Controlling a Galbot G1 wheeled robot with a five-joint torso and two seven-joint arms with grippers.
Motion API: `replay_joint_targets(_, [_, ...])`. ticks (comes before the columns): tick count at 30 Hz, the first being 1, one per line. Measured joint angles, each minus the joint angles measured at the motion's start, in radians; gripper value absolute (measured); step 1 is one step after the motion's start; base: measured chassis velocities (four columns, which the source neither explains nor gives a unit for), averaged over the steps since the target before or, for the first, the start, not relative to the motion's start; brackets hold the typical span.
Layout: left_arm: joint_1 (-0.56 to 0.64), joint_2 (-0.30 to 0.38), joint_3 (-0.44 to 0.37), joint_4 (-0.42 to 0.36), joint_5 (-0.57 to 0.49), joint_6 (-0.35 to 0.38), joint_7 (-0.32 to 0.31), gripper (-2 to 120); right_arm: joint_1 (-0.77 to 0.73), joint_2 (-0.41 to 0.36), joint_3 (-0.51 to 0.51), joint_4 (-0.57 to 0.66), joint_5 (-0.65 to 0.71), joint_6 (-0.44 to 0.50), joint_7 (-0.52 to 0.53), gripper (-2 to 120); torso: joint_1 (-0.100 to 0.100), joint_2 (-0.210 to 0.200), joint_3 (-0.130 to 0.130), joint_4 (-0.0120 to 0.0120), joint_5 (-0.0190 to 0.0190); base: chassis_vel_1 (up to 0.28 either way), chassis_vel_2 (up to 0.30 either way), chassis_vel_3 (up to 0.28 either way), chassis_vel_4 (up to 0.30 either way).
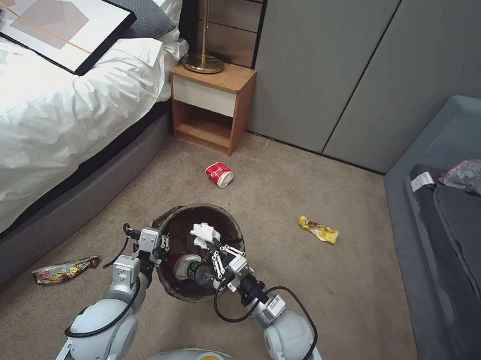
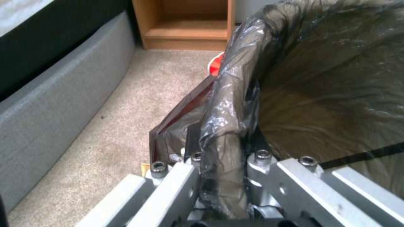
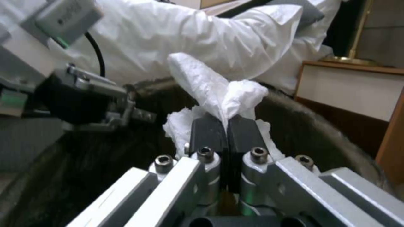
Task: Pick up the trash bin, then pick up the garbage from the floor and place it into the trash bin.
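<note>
The bin (image 1: 196, 252) is already picked up: the left gripper (image 1: 150, 249) is clamped on its bagged rim at the bin's 9 o'clock side, and the left wrist view shows the liner-wrapped rim (image 2: 227, 132) pinched between its fingers. Inside the bin lie a bottle (image 1: 198, 272) and a cup (image 1: 181, 263), so part of the garbage seems to be collected. The right gripper (image 1: 212, 243) sits over the bin's mouth, closed tight on a white tissue (image 3: 219, 91) that is held above the opening and not yet dropped. Left on the floor are a red cup (image 1: 219, 174) at 12 o'clock from the bin, a yellow wrapper (image 1: 318, 229) at 2 o'clock, and another wrapper (image 1: 64, 269) at 8 o'clock beside the bed (image 1: 31, 108). I judge the task roughly half done.
</note>
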Motion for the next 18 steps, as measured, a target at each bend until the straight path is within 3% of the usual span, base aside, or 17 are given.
replay_joint_targets(2, [0.0,0.0,0.001,0.0,0.0,0.0,0.0,3,0.002,0.001,-0.002,-0.005,-0.005,-0.001,0.005,3,0.0,0.0,0.0,0.0,0.0,0.0,0.0,0.0,0.0])
replay_joint_targets(4, [0.0,0.0,0.004,0.0,0.001,0.0,0.0,3,0.006,0.001,-0.008,-0.02,-0.015,-0.002,0.016,14,0.0,0.0,0.0,0.0,0.0,0.0,0.0,0.0,0.0])
replay_joint_targets(18, [0.001,0.001,0.005,-0.002,0.002,0.001,0.001,3,0.006,-0.001,0.001,-0.024,-0.02,-0.003,0.021,61,0.0,0.0,0.0,0.0,0.0,0.0,0.0,0.0,0.0])
